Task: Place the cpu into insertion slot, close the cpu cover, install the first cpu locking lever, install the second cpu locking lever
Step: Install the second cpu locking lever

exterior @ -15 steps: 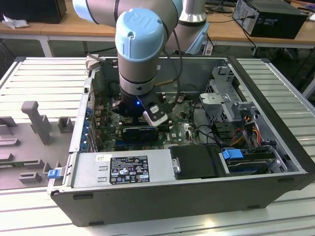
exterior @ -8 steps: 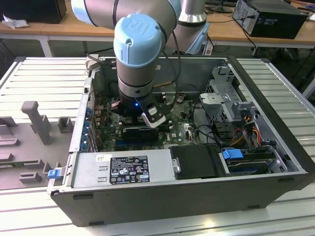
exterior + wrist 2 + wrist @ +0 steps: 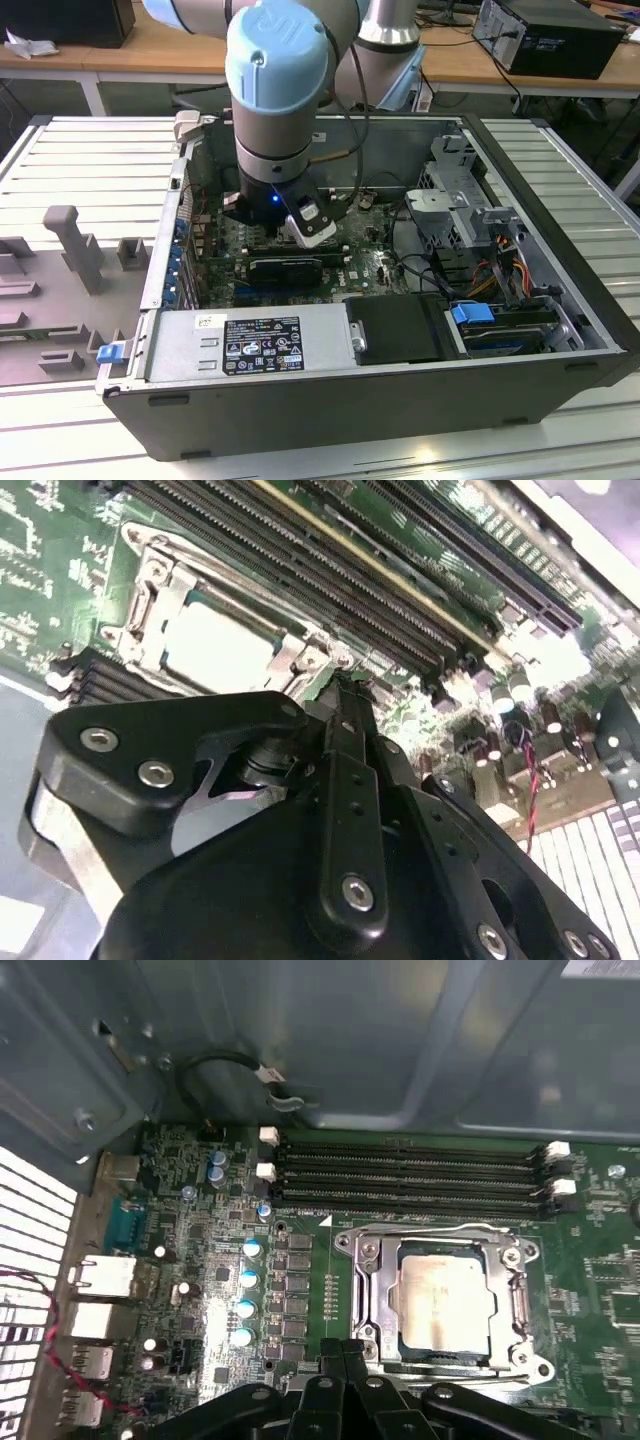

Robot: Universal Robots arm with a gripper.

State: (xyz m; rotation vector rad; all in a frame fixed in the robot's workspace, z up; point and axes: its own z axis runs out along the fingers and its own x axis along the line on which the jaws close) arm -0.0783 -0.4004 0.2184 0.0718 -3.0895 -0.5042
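The cpu (image 3: 440, 1305) (image 3: 215, 645) lies flat in the insertion slot (image 3: 535, 1368) on the green motherboard (image 3: 365, 262), its pale top showing. The cpu cover (image 3: 372, 1290) (image 3: 150, 595) is down over it, framing the chip. A wire locking lever (image 3: 440, 1228) runs along the socket's edge beside the memory slots. In both wrist views my gripper (image 3: 342, 1348) (image 3: 345, 688) hangs just off the socket's edge, beside the cover. It is shut, with nothing seen between the fingers. In the exterior view the arm's wrist (image 3: 275, 100) stands over the board inside the open computer case.
Long black memory slots (image 3: 410, 1170) (image 3: 330, 570) run beside the socket. Blue-topped capacitors (image 3: 247, 1280) stand on its other side. The case walls (image 3: 330, 385), a silver-grey power supply (image 3: 400, 330), a drive cage (image 3: 460, 190) and cables hem the board in. Grey fixtures (image 3: 75, 245) stand on the table.
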